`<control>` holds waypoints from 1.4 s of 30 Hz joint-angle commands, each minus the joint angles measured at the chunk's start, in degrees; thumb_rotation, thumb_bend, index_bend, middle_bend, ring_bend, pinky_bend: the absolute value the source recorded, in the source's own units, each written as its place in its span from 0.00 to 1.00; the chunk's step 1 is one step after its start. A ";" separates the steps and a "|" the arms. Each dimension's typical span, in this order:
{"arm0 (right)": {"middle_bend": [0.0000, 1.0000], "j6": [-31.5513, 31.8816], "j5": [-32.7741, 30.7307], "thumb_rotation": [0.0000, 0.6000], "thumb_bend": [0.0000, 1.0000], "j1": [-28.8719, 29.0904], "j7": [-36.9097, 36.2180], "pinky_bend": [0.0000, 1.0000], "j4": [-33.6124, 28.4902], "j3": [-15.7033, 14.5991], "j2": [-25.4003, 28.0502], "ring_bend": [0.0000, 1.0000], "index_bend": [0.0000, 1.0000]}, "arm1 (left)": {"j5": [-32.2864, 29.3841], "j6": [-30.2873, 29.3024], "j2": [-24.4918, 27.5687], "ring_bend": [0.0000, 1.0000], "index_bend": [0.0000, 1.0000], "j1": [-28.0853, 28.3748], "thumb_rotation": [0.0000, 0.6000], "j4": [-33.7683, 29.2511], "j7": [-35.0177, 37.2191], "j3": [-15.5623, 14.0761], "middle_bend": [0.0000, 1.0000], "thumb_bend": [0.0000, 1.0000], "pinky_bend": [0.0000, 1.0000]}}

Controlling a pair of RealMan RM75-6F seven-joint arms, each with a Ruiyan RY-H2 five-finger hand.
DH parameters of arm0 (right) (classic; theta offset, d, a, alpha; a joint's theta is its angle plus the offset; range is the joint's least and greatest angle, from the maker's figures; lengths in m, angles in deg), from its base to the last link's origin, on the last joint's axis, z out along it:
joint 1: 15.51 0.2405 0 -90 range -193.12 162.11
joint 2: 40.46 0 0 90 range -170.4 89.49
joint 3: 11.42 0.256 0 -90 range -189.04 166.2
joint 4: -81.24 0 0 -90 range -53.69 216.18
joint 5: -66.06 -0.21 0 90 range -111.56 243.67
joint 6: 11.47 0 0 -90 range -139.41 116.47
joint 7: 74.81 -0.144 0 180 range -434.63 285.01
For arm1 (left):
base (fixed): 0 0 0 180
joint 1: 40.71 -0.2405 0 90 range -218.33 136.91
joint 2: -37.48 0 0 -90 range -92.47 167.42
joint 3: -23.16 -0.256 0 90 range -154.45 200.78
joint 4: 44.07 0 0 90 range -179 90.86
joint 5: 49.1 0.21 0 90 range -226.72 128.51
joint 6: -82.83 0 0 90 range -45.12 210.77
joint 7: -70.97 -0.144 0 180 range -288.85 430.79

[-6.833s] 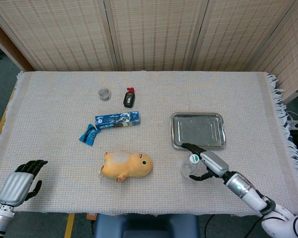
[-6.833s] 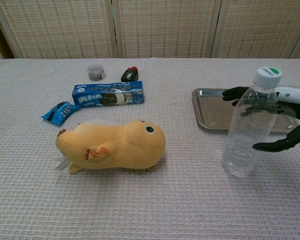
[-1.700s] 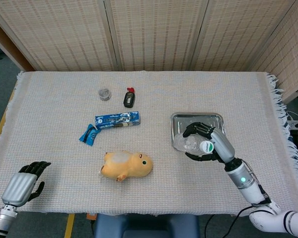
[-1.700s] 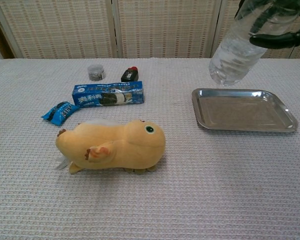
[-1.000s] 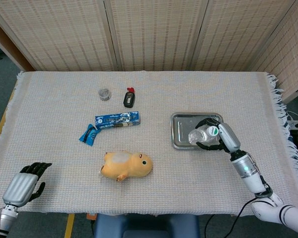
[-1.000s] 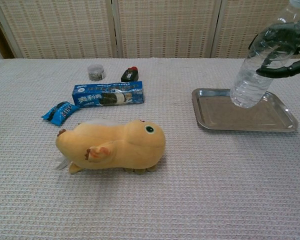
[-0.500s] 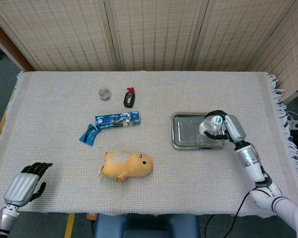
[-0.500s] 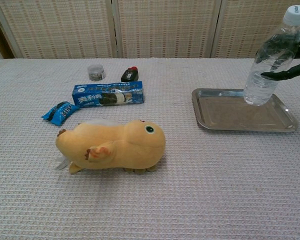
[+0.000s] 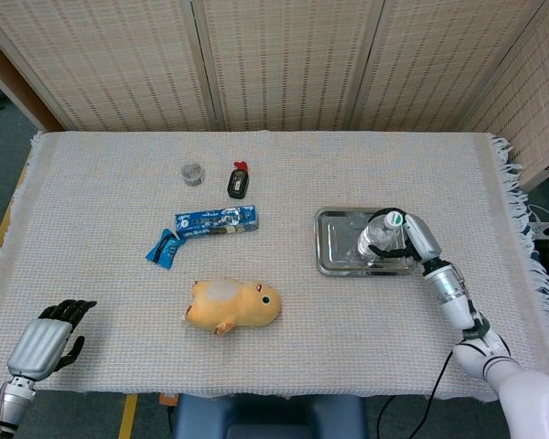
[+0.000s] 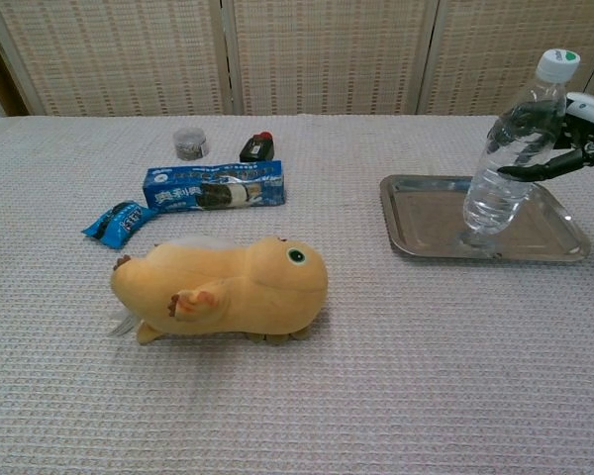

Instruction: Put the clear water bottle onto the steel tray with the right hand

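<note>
Nearest, the left hand [image 9: 44, 340] rests idle at the worktop [image 9: 91, 274] edge, fingers half open on nothing. Farther off, the right hand [image 10: 564, 139] has its fingers [image 10: 531, 170] wrapped round the clear water bottle [image 10: 505, 163], which leans with its base on the steel tray [image 10: 426, 233] below them.

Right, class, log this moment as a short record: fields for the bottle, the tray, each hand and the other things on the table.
bottle: clear water bottle tilted, base over or on the steel tray; contact not clear
tray: steel tray at table's right side
right hand: right hand grips the bottle's upper part
left hand: left hand at near left table edge, holds nothing, fingers half open
others: yellow plush toy, blue biscuit pack, blue wrapper, small jar, black bottle with a red cap
</note>
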 commanded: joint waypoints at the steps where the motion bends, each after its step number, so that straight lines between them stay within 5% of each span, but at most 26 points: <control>1: 0.30 -0.01 0.60 1.00 0.00 0.08 -1.41 0.29 0.53 -0.72 0.08 0.04 0.33 | 0.00 0.02 -0.01 0.15 0.17 0.02 1.00 -0.01 -0.02 -0.01 0.19 0.53 0.25; 5: 0.16 0.19 1.14 1.00 0.00 -0.11 -3.00 0.23 1.70 -1.56 0.26 0.00 0.14 | -0.06 0.22 -0.06 0.15 0.17 0.10 1.00 0.01 -0.25 -0.05 0.19 0.53 0.25; 10: 0.10 0.37 1.45 1.00 0.00 -0.34 -3.63 0.22 2.43 -2.21 0.40 0.00 0.06 | -0.16 0.17 -0.05 0.15 0.17 0.08 1.00 -0.05 -0.31 -0.02 0.19 0.53 0.25; 21: 0.03 6.68 4.11 1.00 0.00 -3.25 -0.79 0.17 -2.84 -4.99 5.74 0.00 0.00 | -0.04 -0.14 0.08 0.15 0.17 -0.02 1.00 -0.18 -0.21 -0.05 0.19 0.53 0.25; 26: 0.01 12.71 4.75 1.00 0.00 -8.18 17.00 0.17 -17.18 -6.44 15.13 0.00 0.00 | 0.02 -0.32 0.16 0.15 0.17 -0.09 1.00 -0.28 -0.09 -0.07 0.19 0.53 0.25; 34: 0.00 16.47 -6.07 1.00 0.00 -17.25 64.37 0.13 -45.45 -3.12 26.05 0.00 0.00 | 0.24 -0.48 0.25 0.15 0.17 -0.17 1.00 -0.48 -0.13 -0.18 0.19 0.53 0.25; 39: 0.00 17.57 -10.99 1.00 0.00 -20.21 80.01 0.13 -55.56 -2.44 28.25 0.00 0.00 | -0.11 -0.11 0.19 0.15 0.17 -0.07 1.00 -0.43 -0.23 -0.12 0.19 0.53 0.25; 42: 0.00 17.80 -11.18 1.00 0.00 -21.11 83.28 0.13 -58.47 -2.83 29.11 0.00 0.00 | -0.08 -0.15 0.18 0.15 0.17 -0.06 1.00 -0.43 -0.22 -0.11 0.19 0.53 0.25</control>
